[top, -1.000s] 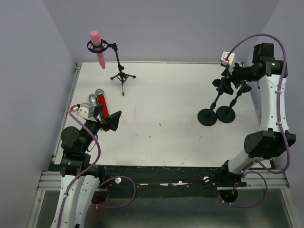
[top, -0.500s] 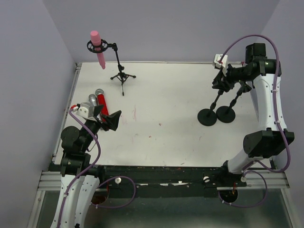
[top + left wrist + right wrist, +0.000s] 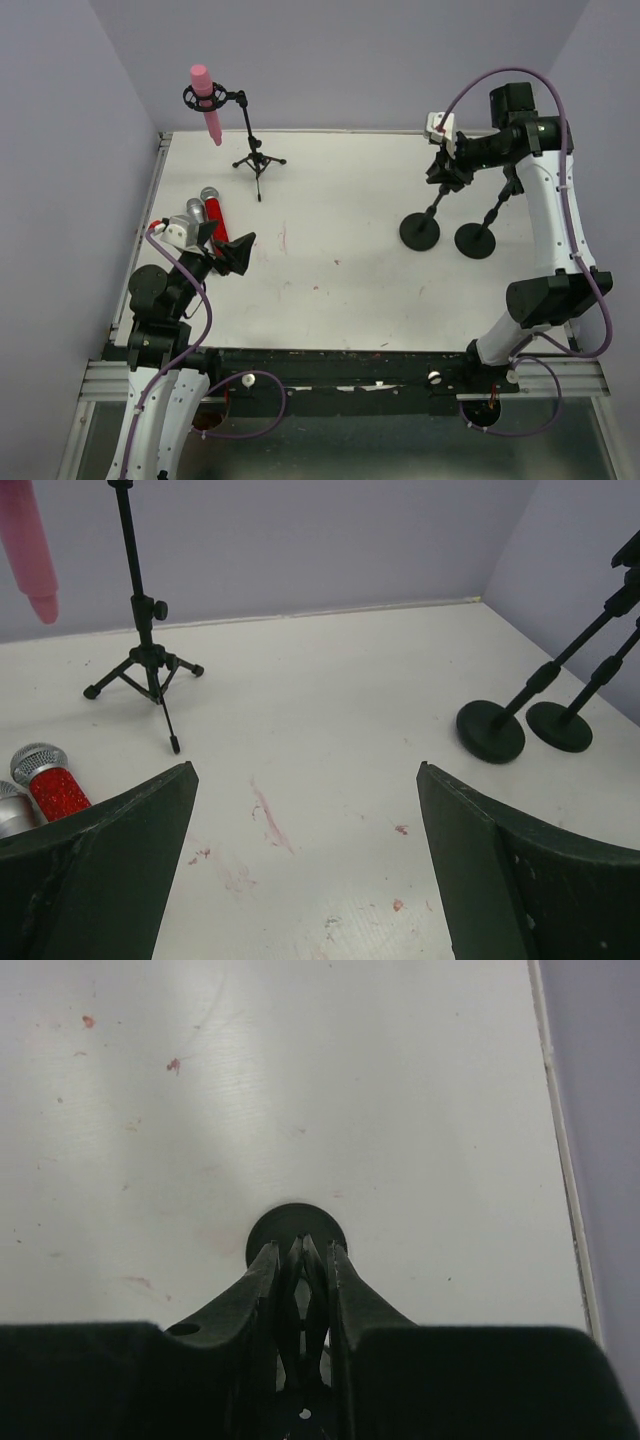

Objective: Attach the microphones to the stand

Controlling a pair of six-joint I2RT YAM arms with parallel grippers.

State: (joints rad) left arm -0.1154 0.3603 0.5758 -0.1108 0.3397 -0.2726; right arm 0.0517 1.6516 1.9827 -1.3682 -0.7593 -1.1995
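Pale lilac walls (image 3: 350, 60) close in a matte white table (image 3: 340, 200) flecked with faint reddish smears. The right gripper (image 3: 299, 1252) has its dark jaws pinched almost together around the thin upper stem of a round-base stand (image 3: 419, 230), far to the right of the tripod stand (image 3: 258, 160). The stand's flat black disc shows directly below the fingers in the wrist view, but whether it rests on the table or hangs just above cannot be told. A second round-base stand (image 3: 476, 240) sits just beside the first, on the side farther from the tripod stand. The step looks like repositioning the held stand. It would go best with the stem kept from swinging, the disc set down flat rather than dragged, and the clip end left facing the free microphones. The left gripper (image 3: 305, 770) hangs with its wedge-shaped jaws spread wide and nothing between them, in front of the tripod stand, towards the arm bases. Just left of those jaws lie the red microphone (image 3: 215, 222), glittery with a silver mesh head, and the silver-grey microphone (image 3: 194, 212) touching or nearly touching it. Both are unmounted. The pink microphone (image 3: 207, 103), smooth and plastic-looking, already hangs through the ring-shaped shock mount (image 3: 200, 97) at the end of the tripod stand's boom, so one of three appears done.
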